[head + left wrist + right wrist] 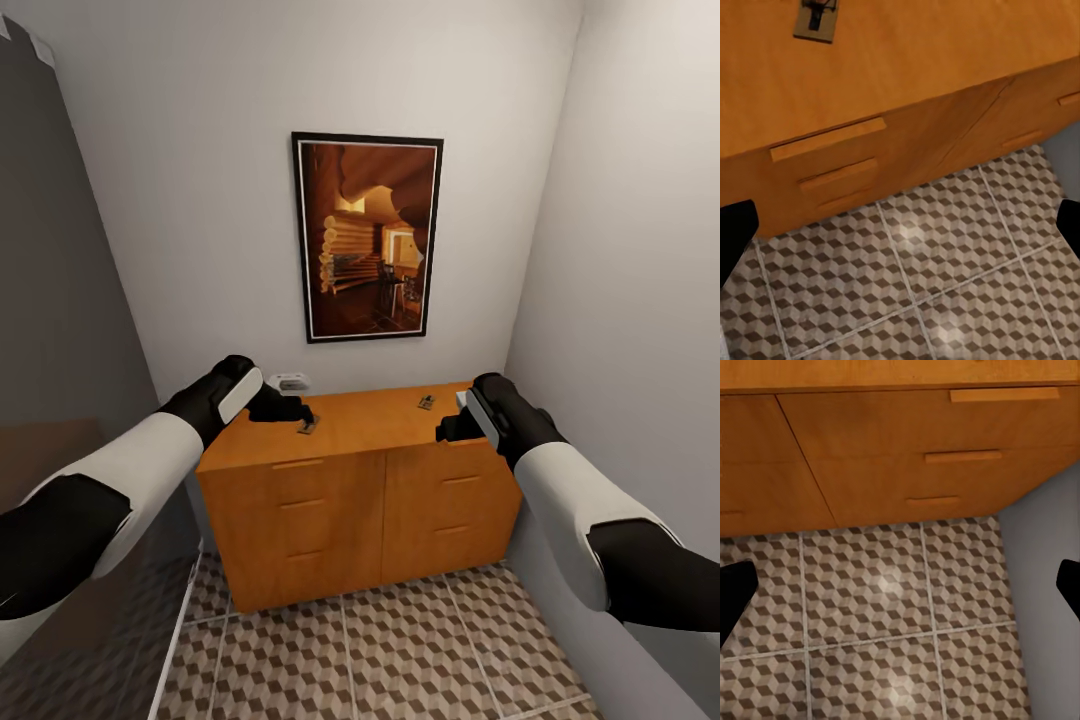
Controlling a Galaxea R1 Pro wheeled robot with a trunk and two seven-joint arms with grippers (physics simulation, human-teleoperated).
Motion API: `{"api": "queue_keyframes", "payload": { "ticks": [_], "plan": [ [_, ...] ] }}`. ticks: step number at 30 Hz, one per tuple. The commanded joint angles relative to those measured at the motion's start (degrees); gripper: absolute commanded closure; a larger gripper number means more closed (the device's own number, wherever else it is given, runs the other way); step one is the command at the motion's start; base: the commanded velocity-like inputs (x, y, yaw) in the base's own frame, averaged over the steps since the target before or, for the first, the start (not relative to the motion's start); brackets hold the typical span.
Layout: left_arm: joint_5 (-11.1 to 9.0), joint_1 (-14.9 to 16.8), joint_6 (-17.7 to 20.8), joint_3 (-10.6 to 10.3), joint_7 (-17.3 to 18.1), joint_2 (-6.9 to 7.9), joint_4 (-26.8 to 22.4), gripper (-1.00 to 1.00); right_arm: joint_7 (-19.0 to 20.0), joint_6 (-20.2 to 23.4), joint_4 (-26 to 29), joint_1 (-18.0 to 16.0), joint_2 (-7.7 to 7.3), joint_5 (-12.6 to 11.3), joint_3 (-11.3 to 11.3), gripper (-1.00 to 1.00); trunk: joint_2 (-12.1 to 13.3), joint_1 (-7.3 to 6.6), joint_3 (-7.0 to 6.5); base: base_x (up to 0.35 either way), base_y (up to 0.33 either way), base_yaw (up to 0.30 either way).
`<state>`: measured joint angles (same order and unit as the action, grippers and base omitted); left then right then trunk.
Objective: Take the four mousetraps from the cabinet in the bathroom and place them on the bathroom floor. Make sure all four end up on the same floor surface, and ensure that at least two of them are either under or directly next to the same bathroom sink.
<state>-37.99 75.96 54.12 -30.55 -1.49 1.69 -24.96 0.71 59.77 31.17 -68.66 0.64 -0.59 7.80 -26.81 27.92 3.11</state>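
Early stage: two mousetraps on the cabinet (340, 440) top, left mousetrap (308, 426) and right mousetrap (426, 403), centre frame. None on the tiled floor (400, 650). Left gripper (285, 409) and right gripper (448, 428) spread, empty.

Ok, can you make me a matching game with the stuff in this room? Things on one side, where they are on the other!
Things:
1. mousetrap
2. picture
3. cabinet
4. bathroom floor

Places:
A. hanging on the wall
B. standing against the wall, on the tiles
C. lying on the cabinet top by the left gripper
D. under the cabinet, cube-patterned

Pairs: 1-C, 2-A, 3-B, 4-D
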Motion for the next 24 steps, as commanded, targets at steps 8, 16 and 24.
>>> {"api": "queue_keyframes", "payload": {
  "ticks": [8, 16, 24],
  "plan": [
    [0.82, 0.07, 0.11, -0.46, 3.08, 0.04, -0.09, -1.0, 0.08, 0.23, 0.03, -0.07, 0.0, -0.02, 0.27, -1.0, -0.12, 0.06, 0.13, 0.253, 0.072, 0.0],
    [6.15, 0.01, 0.11, -0.42, 7.2, 0.02, -0.06, -1.0, 0.08, 0.23, 0.02, -0.07, 0.05, -0.02, 0.32, -1.0, -0.12, 0.06, 0.13, 0.083, 0.01, 0.0],
    [9.65, 0.0, 0.11, -0.4, 10.99, -0.01, -0.02, -1.0, 0.08, 0.23, 0.03, -0.07, 0.4, -0.02, 0.36, -1.0, -0.12, 0.06, 0.13, 0.018, 0.002, 0.0]
  ]
}}
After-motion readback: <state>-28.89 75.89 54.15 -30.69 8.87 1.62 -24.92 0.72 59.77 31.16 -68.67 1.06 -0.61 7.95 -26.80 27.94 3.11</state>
